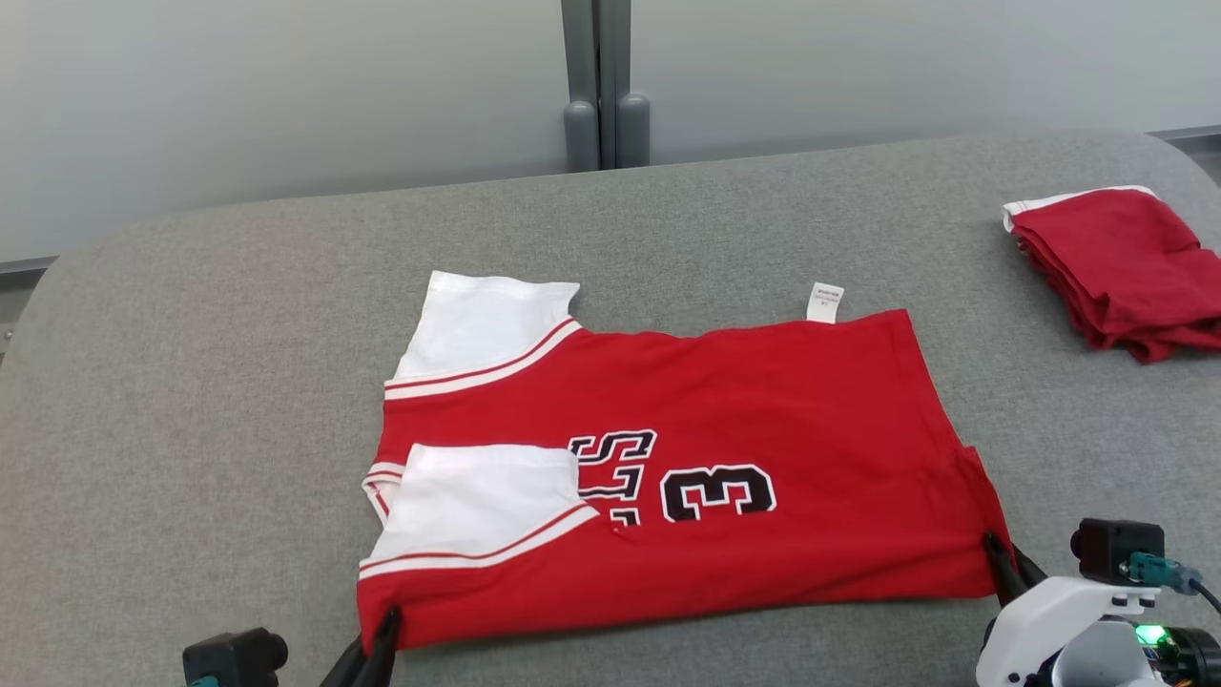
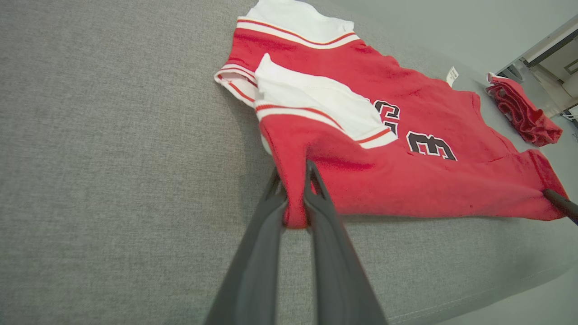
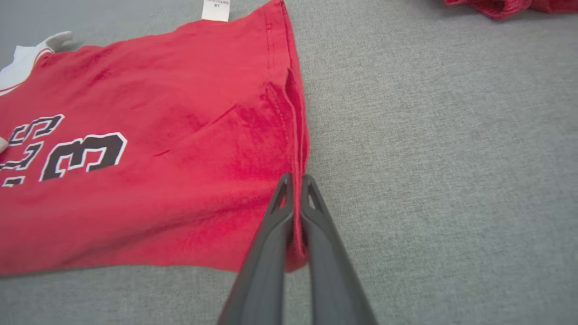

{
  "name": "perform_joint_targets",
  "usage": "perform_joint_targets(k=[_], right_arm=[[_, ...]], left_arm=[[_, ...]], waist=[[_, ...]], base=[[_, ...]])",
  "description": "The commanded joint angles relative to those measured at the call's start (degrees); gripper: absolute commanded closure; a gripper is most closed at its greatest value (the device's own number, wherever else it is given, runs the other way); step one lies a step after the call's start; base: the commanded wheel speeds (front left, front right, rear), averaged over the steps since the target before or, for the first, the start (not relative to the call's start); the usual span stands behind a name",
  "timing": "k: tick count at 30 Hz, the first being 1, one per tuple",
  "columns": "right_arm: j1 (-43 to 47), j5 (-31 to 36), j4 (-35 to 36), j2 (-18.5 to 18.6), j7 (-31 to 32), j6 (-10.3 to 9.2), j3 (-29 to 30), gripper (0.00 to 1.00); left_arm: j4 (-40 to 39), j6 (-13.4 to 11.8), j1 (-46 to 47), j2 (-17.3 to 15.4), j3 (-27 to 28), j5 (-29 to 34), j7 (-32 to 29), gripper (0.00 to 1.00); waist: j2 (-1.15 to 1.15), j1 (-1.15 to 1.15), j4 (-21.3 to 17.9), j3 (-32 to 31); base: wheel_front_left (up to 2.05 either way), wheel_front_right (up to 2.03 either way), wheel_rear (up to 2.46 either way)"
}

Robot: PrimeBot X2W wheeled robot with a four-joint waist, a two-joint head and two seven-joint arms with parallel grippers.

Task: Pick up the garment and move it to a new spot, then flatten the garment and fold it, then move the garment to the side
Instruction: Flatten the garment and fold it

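At the garment's (image 1: 763,401) near corners, left hand (image 2: 293,171) and right hand (image 3: 296,179) pinch cloth, apparently two layers.

Bright, even, diffuse light, faint soft shadows, sharp head view, wide-angle stretch at wrist-view edges.

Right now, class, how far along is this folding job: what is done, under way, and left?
Done: the red jersey lies flat on the grey table, one white sleeve folded onto it. In hand: left claw and right claw are shut on its near corners. Left: folding the body over, then moving it aside.
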State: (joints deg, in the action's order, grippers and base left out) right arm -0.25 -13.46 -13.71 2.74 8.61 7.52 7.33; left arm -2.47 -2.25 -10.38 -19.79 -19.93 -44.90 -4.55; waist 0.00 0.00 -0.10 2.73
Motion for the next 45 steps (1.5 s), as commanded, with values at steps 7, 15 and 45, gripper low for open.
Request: perform_joint_targets(k=[7,15,45], right_arm=[[2.0,-0.6,-1.8,0.3,-0.4,-0.09,1.3,0.00],[0.9,0.6,-0.5,0.3,-2.6,-0.08,2.0,0.00],[-23.4,5.2,4.7,0.3,-1.9,-0.08,-8.8,0.00]], left_arm=[[5.1,0.3,0.0,0.4,0.0,0.2,1.7,0.00],[7.0,1.1,3.5,-1.5,0.4,2.1,2.7,0.00],[24.2,9.8,62.7,-18.4,-15.9,-0.2,-19.5,0.00]], waist=[[0.00,0.00,-0.3,-0.4],[0.00,0.00,-0.6,-0.3],[0.00,0.00,-11.8,24.0]], base=[[0.00,0.00,0.00],[0.00,0.00,0.00],[0.00,0.00,0.00]])
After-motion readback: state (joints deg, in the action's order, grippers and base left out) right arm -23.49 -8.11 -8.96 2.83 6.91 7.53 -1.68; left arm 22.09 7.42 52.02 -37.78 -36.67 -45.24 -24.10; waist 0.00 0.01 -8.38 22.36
